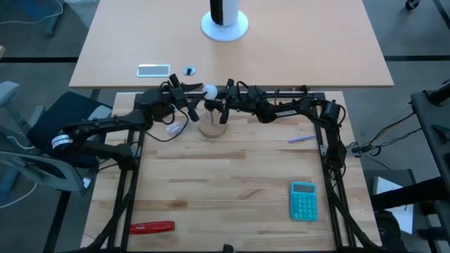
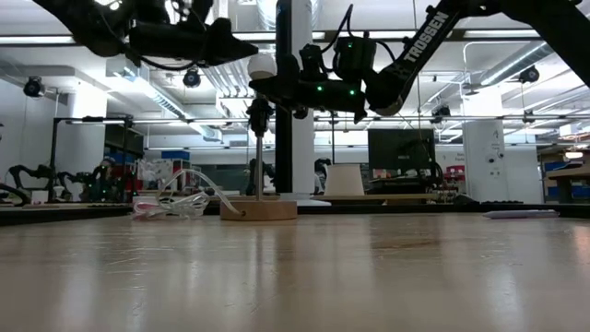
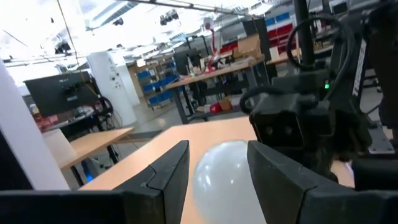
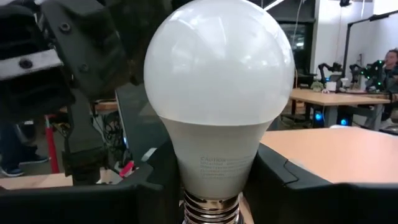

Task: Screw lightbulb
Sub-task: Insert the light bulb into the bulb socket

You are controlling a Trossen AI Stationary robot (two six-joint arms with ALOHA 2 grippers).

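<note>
The right gripper point(image 4: 208, 186) holds the lightbulb point(image 4: 219, 93) by its narrow lower body, a dark finger pressed to either side just above the metal screw thread, with the white globe standing upright above the fingers. In the high view this gripper point(image 1: 214, 107) sits at the far edge of the wooden table point(image 1: 232, 183), with the lightbulb point(image 1: 210, 91) just beyond its tip.

The left gripper point(image 3: 217, 171) faces it from the other side, its two fingers point(image 3: 165, 177) spread apart around the white globe point(image 3: 221, 177); whether they touch the glass cannot be told. In the high view the left gripper point(image 1: 184, 98) is just beside the bulb, so the two grippers meet nose to nose.

In the low view the bulb point(image 2: 262, 65) is held high in the air, and below it a thin rod rises from the round wooden base point(image 2: 259, 209) on the table. Beside that base lies its coiled power cord point(image 2: 171, 207).

Well away from both grippers, towards the near edge, lie a teal calculator point(image 1: 304, 200) and a red tool point(image 1: 152, 227).
</note>
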